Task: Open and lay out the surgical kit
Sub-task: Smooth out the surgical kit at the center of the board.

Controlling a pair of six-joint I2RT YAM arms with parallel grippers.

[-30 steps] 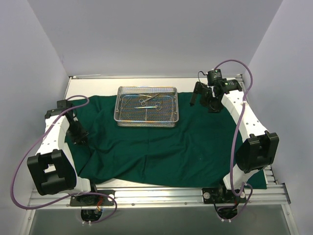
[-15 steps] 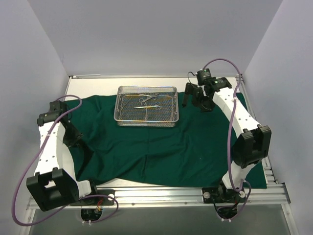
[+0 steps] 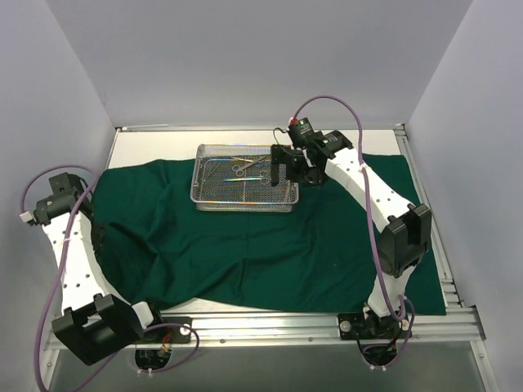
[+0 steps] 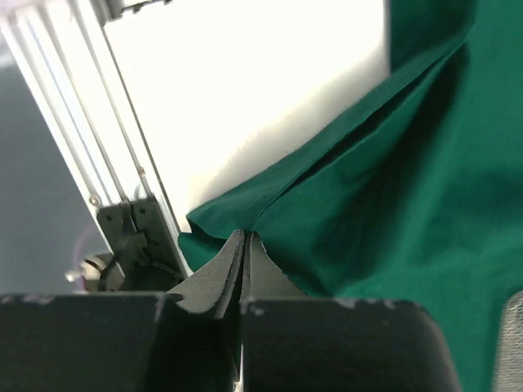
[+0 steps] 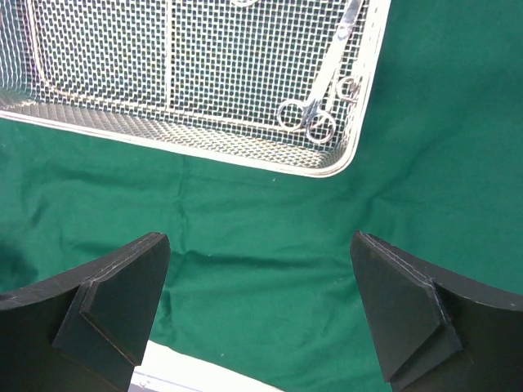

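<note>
Zero gap, left gripper (image 4: 243, 245) pinching drape (image 4: 392, 204) (edge), right gripper (image 5: 260, 245) wide

Soft, even light fell from overhead, and the drape (image 3: 245, 245) showed only faint shadows along its folds. In the left wrist view the bare table (image 4: 245, 98) burned out to white glare, while the left gripper's fingers (image 4: 214, 282) sat dark and blurred up close. The right wrist view was sharp on the mesh tray (image 5: 98, 57), whose wire glinted faintly. The right gripper's fingers (image 5: 114, 302) were nearly black.
</note>
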